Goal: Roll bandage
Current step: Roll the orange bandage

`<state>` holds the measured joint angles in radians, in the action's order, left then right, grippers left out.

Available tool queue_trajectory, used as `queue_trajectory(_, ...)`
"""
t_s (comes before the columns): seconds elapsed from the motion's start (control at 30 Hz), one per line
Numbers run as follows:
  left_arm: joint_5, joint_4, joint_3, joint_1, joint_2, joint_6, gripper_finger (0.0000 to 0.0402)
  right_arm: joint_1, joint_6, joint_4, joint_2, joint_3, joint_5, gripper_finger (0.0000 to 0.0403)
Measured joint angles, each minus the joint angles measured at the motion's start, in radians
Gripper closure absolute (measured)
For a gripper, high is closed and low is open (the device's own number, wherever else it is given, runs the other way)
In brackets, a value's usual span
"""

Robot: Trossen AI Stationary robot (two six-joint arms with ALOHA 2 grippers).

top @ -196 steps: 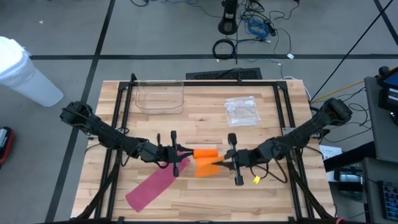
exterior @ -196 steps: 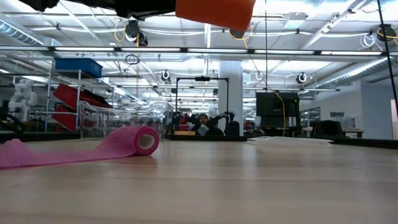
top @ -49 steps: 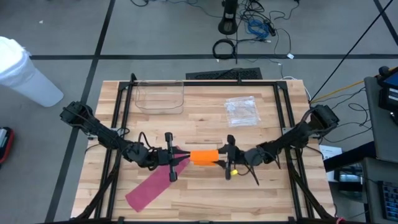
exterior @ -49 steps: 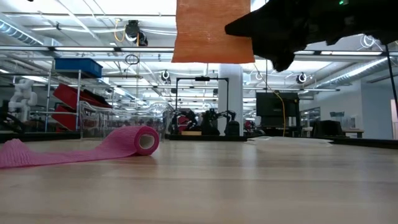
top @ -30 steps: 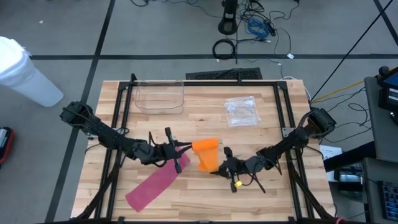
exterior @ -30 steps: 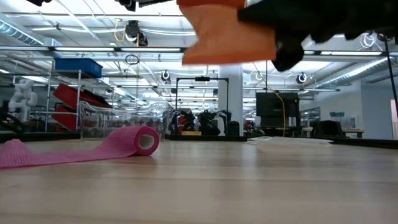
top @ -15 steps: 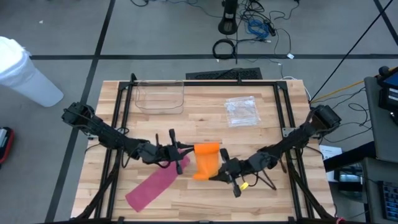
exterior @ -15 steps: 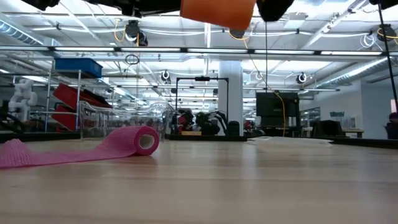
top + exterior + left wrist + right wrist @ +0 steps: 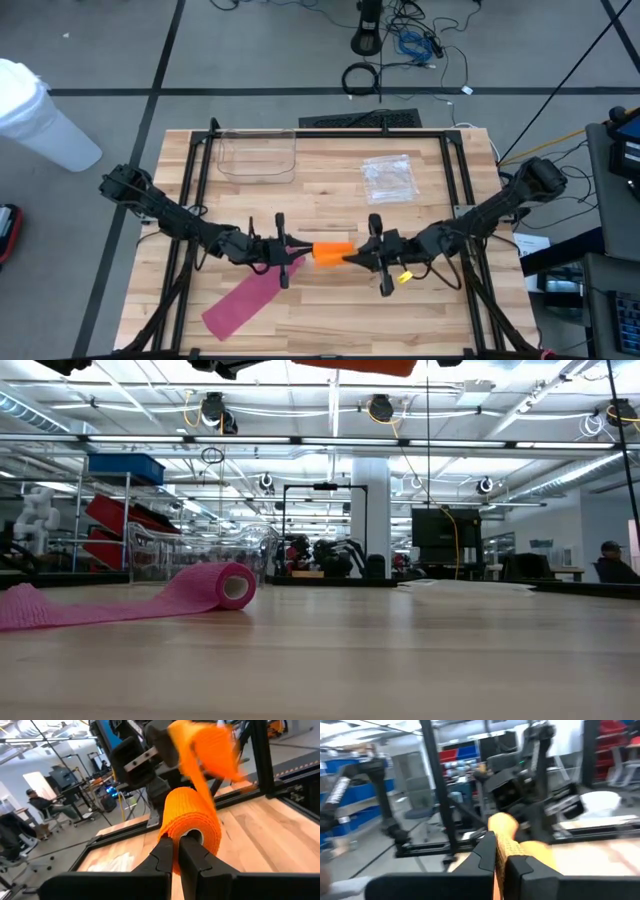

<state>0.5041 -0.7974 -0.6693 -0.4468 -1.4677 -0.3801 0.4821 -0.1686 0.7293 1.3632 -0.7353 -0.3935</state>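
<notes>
Above the middle of the table (image 9: 420,310), I am holding the orange bandage roll (image 9: 333,253) up in the air. My left gripper (image 9: 296,249) is pinching the roll. My right gripper (image 9: 352,257) is pinching its loose end. If I pull too hard, the end could slip out and unwind.

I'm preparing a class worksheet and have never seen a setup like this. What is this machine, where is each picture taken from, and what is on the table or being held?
Two dark robot arms work at a wooden table. One picture looks straight down, one looks level across the tabletop, and two come from cameras on the arms' wrists. The left gripper is shut on the orange bandage roll, and the right gripper pinches the roll's loose end; both hold it above the table. On the table lie a partly unrolled pink bandage, a clear plastic tray and a clear plastic packet.
</notes>
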Motion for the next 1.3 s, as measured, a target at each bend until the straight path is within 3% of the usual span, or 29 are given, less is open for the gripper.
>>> queue_trajectory(0.37, -0.008, -0.010, 0.000, 0.000, 0.000, 0.006, 0.0391, -0.031, 0.002, -0.001, -0.011, 0.000, 0.006, 0.0403)
queue_trajectory(0.5, -0.018, -0.010, 0.000, 0.000, 0.000, 0.006, 0.0391, -0.037, 0.020, -0.003, -0.013, 0.000, -0.044, 0.0403)
queue_trajectory(0.6, -0.036, -0.021, 0.000, -0.004, 0.000, 0.008, 0.0391, -0.046, 0.123, -0.050, -0.013, 0.000, -0.060, 0.0403)
queue_trajectory(0.77, -0.071, -0.056, 0.000, -0.010, 0.000, 0.007, 0.0391, -0.075, 0.085, -0.052, -0.005, 0.000, -0.075, 0.0391)
queue_trajectory(0.93, -0.074, -0.058, 0.000, -0.011, 0.000, 0.008, 0.0391, -0.096, -0.075, -0.053, -0.005, 0.000, -0.076, 0.0344)
queue_trajectory(1.3, -0.077, -0.055, 0.000, -0.014, -0.001, 0.008, 0.0391, -0.119, -0.643, -0.227, -0.006, 0.000, -0.071, 0.0219)
